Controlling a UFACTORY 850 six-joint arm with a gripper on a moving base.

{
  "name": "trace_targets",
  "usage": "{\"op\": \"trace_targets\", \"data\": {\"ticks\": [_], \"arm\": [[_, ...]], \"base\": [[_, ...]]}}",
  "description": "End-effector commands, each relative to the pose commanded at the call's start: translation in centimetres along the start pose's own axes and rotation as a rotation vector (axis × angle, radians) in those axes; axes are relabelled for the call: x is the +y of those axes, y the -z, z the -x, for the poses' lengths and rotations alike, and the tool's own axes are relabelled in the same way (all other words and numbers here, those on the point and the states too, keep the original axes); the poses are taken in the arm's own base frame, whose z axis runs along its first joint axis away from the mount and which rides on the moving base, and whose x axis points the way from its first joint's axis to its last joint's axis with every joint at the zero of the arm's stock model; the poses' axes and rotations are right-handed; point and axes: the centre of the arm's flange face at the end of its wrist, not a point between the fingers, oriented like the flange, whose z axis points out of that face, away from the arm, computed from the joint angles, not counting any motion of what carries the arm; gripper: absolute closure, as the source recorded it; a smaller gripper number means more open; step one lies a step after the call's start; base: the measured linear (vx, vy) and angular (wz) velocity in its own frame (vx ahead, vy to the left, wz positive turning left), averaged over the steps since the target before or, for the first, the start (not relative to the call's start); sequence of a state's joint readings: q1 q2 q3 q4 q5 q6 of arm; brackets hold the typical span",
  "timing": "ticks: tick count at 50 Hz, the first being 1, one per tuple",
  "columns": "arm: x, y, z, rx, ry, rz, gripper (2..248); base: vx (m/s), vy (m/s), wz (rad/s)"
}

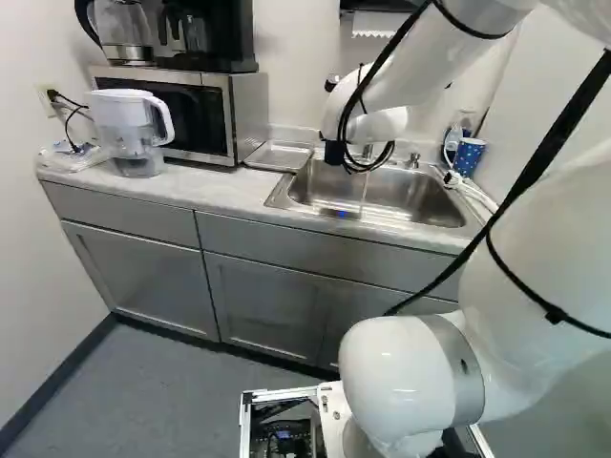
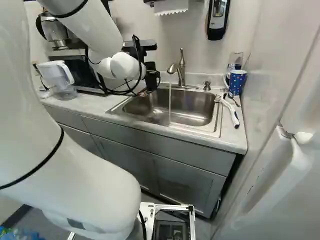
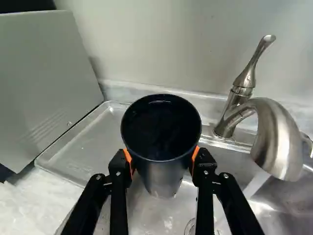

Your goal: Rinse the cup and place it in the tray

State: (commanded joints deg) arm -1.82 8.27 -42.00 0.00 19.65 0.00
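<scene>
Both fingers of our gripper (image 3: 162, 159) pinch the cup (image 3: 161, 125) near the sink's edge (image 1: 279, 191) beside the tray (image 3: 88, 147), whose rim could catch and tip it if we lower short.

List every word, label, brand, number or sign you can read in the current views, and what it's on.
None can be read.
Wall dispenser: small marks on its front, too small to read.
Tray: a faint mark in its surface, possibly lettering, too faint to read.
Dark cup in the gripper: no lettering shows.
Blue mug: a speckled pattern, no lettering I can make out.
</scene>
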Motion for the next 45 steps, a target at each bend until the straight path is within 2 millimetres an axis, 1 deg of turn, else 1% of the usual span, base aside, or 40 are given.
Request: {"op": "trace_targets", "data": {"ticks": [19,45], "arm": [[-0.9,-0.5,-2.0,-0.010,0.007,-0.019,126],[-0.9,0.9,-3.9,-0.024,0.007,-0.019,126]], "base": [[0.000,0.000,0.000],[0.000,0.000,0.000]]}}
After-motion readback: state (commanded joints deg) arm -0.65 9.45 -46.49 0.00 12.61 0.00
